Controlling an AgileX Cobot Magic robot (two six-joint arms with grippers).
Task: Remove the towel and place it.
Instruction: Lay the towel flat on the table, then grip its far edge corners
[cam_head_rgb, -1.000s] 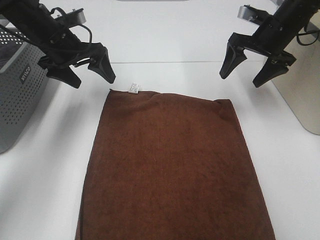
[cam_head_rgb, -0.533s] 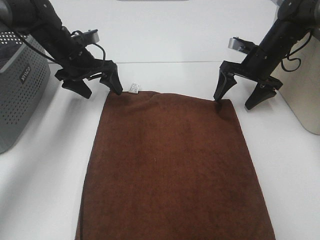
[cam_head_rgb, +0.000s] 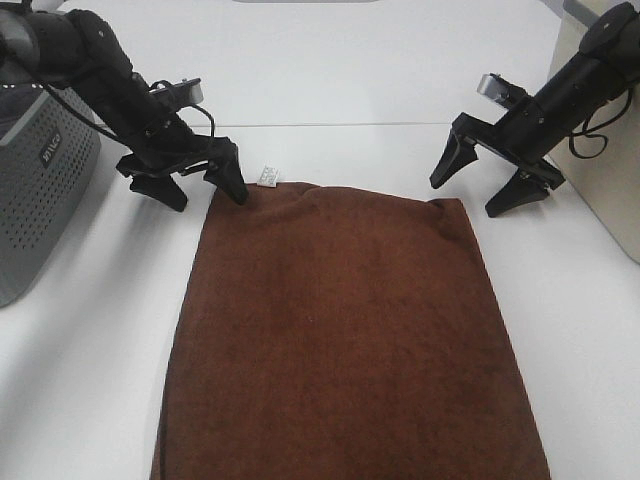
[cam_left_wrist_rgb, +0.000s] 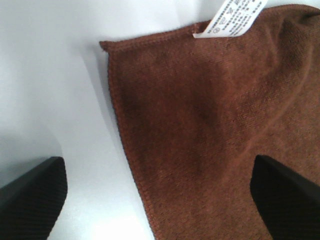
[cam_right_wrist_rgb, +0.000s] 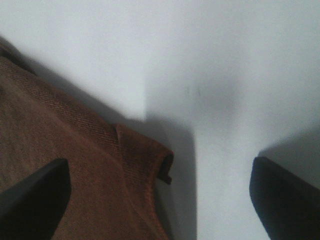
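Note:
The dark brown towel (cam_head_rgb: 340, 330) lies flat on the white table (cam_head_rgb: 340, 90), its white tag (cam_head_rgb: 267, 176) at the far left corner. My left gripper (cam_head_rgb: 208, 200) is open and low over that corner. In the left wrist view the towel (cam_left_wrist_rgb: 210, 125) and tag (cam_left_wrist_rgb: 230, 20) lie between the open left gripper's (cam_left_wrist_rgb: 157, 165) fingers (cam_left_wrist_rgb: 30, 195). My right gripper (cam_head_rgb: 465, 199) is open at the far right corner. In the right wrist view the curled towel corner (cam_right_wrist_rgb: 100, 170) sits between the right gripper's (cam_right_wrist_rgb: 157, 165) fingers (cam_right_wrist_rgb: 285, 200). Neither gripper holds anything.
A grey perforated basket (cam_head_rgb: 40, 190) stands at the left edge, close to the left arm. A beige box (cam_head_rgb: 612, 190) stands at the right edge, behind the right arm. The towel's near end runs off the bottom of the exterior view.
Both grippers have come down from above the table to the towel's far corners, staying open. The towel has not moved.

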